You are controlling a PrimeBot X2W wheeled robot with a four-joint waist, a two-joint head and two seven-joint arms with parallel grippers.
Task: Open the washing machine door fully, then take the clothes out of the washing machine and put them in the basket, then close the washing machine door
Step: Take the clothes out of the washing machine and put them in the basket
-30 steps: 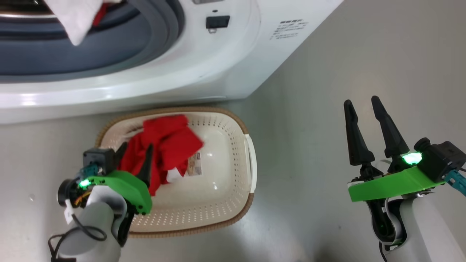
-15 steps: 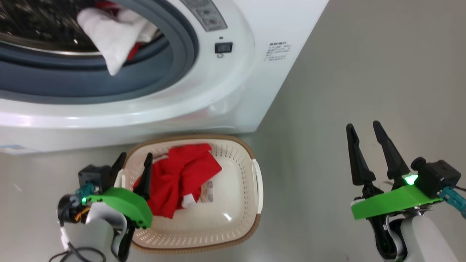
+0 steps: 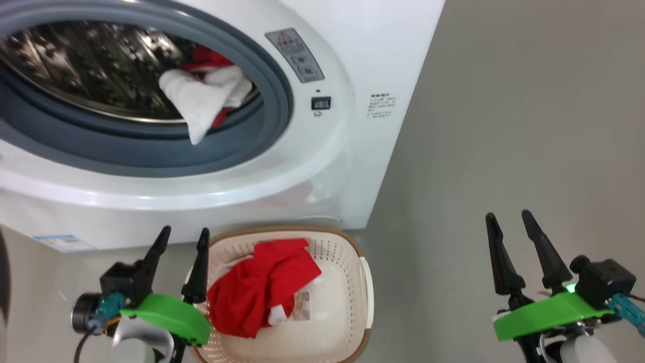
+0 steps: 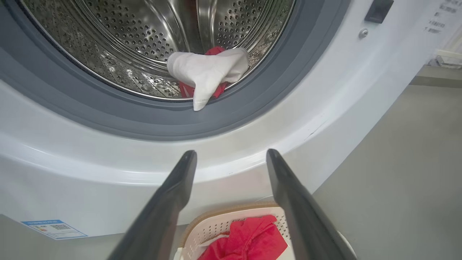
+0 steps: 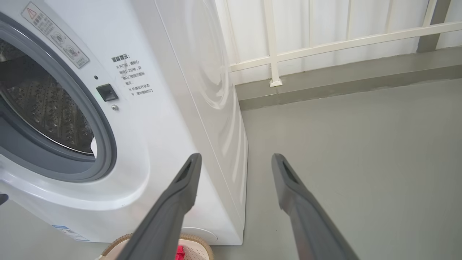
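1. Two pincers spread wide, empty: left pincer (image 3: 185, 231) beside the basket (image 3: 367, 287), right pincer (image 3: 507, 215) above the floor (image 3: 504, 126).
2. Red garment (image 3: 262, 287) inside the basket, before the washing machine (image 3: 352, 166).
3. White garment (image 3: 201, 101) at the drum (image 3: 90, 65) mouth.

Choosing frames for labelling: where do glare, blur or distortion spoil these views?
Head view: slightly blurred, with a glare streak on the washing machine. Left wrist view: sharp, though the drum glints and the wide lens bows the machine's front. Right wrist view: sharp, a sheen on the side panel.
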